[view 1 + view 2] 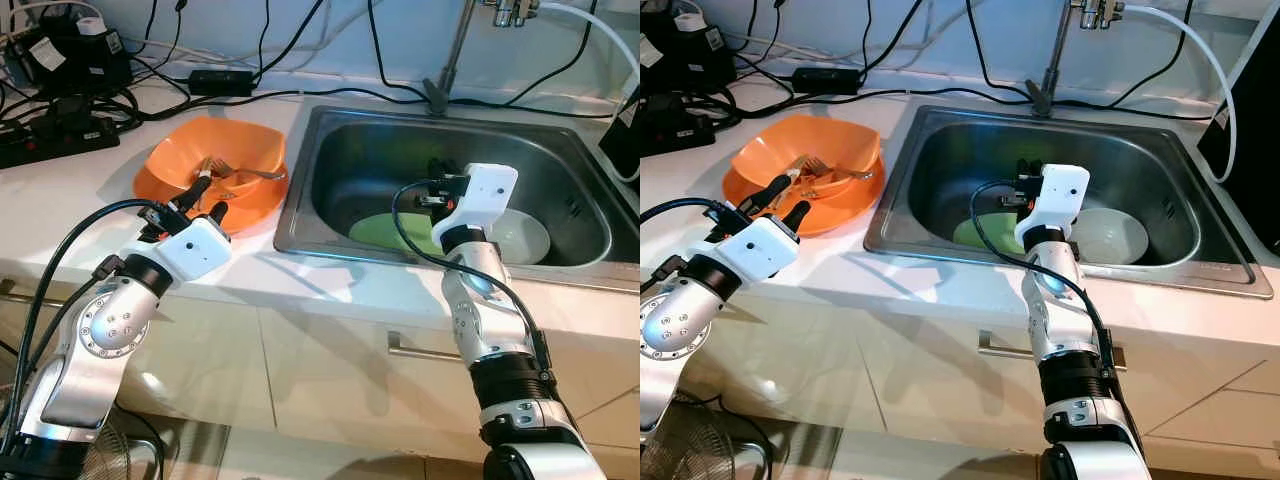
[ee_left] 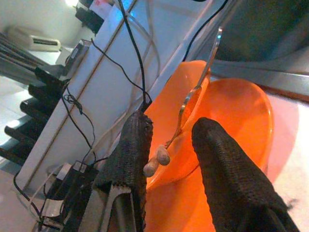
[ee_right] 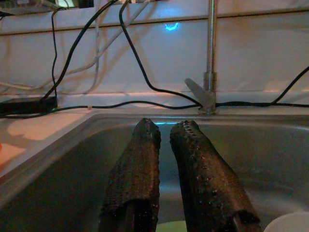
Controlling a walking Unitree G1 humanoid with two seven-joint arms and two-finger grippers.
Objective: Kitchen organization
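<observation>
1. Far left, the left gripper [image 1: 208, 195] sits at the orange bowl's [image 1: 245, 145] seven o'clock edge, fingers apart, holding nothing.
2. A fork [image 1: 240, 173] lies inside that bowl, prongs toward nine o'clock, just beyond the fingertips.
3. To lift it cleanly, I'd straddle the handle squarely before closing; it looks thin and slippery.
4. Rightward, the sink [image 1: 330, 125] holds a green plate [image 1: 385, 232] and a white bowl [image 1: 525, 238].
5. The right gripper [image 3: 164, 137] hovers above them, fingers nearly together, empty.

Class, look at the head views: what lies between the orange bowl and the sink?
A bare strip of white counter separates the orange bowl from the sink rim; nothing rests on it. Both eye views show this.
</observation>
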